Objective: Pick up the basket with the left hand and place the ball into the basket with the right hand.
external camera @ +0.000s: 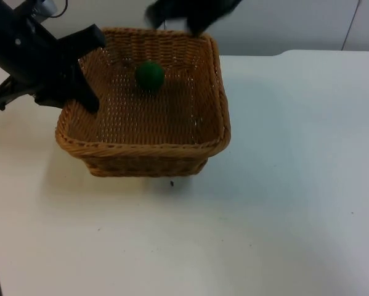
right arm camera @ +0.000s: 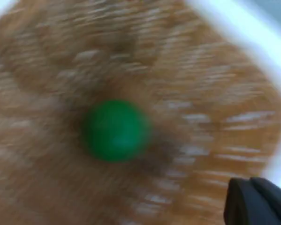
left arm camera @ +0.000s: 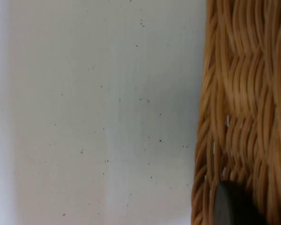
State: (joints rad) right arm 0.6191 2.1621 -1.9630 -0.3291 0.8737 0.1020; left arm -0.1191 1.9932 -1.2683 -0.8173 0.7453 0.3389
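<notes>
1. Top view: A square wicker basket (external camera: 144, 139) sits at the far left of the white table (external camera: 283, 185), with a green ball (external camera: 150, 74) lying on its woven floor near the far wall. The left gripper (external camera: 89, 65) straddles the basket's left rim, one finger outside and one inside, clamped on the wicker. The right gripper (external camera: 190, 15) hangs above the basket's far rim, apart from the ball; whether its fingers are parted or closed cannot be told.

2. Left wrist view: The basket's (left arm camera: 243, 108) woven outer wall runs alongside the speckled table (left arm camera: 93, 117), and a black fingertip (left arm camera: 231, 206) presses against the wicker.

3. Right wrist view: The ball (right arm camera: 114, 130) rests on the basket's (right arm camera: 201, 93) floor, free of any grip, with a black fingertip (right arm camera: 255, 201) off to one side of it.
</notes>
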